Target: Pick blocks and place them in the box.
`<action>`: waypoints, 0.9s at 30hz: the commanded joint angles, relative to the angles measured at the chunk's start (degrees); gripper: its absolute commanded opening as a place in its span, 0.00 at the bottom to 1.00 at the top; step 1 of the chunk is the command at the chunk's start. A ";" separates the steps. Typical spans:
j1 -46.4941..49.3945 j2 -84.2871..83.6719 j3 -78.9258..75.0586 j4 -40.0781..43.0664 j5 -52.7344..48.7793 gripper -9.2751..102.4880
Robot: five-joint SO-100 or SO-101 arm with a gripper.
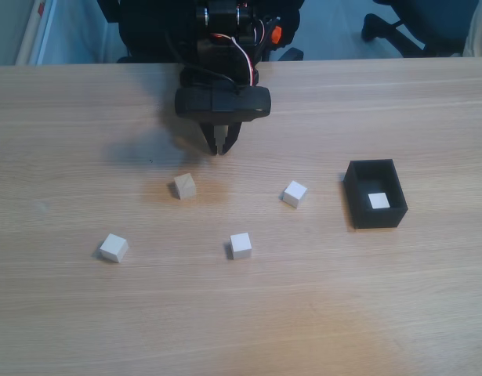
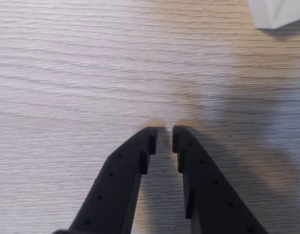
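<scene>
Several small pale blocks lie loose on the wooden table in the fixed view: a tan one (image 1: 185, 186), a white one (image 1: 295, 193), another (image 1: 241, 245) nearer the front, and one (image 1: 114, 247) at the left. The black open-topped box (image 1: 379, 219) stands at the right with one white block (image 1: 378, 201) inside. My gripper (image 1: 219, 149) points down at the table just behind and right of the tan block, touching none. Its fingers (image 2: 140, 151) are shut with only a sliver between the tips and nothing held. A white block's corner (image 2: 276, 12) shows at the wrist view's top right.
The black arm base (image 1: 217, 31) rises at the table's far edge. Behind it a dark office chair base (image 1: 397, 27) stands on the floor. Bare wood stretches across the table's front and left.
</scene>
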 commanded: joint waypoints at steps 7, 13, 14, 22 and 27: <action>-0.26 1.67 3.60 4.39 0.44 0.08; -1.05 1.67 3.60 4.22 1.32 0.08; -1.32 1.67 3.60 4.22 1.49 0.08; -2.37 1.58 3.16 4.48 0.70 0.08; -1.85 1.23 -1.76 5.19 -0.44 0.08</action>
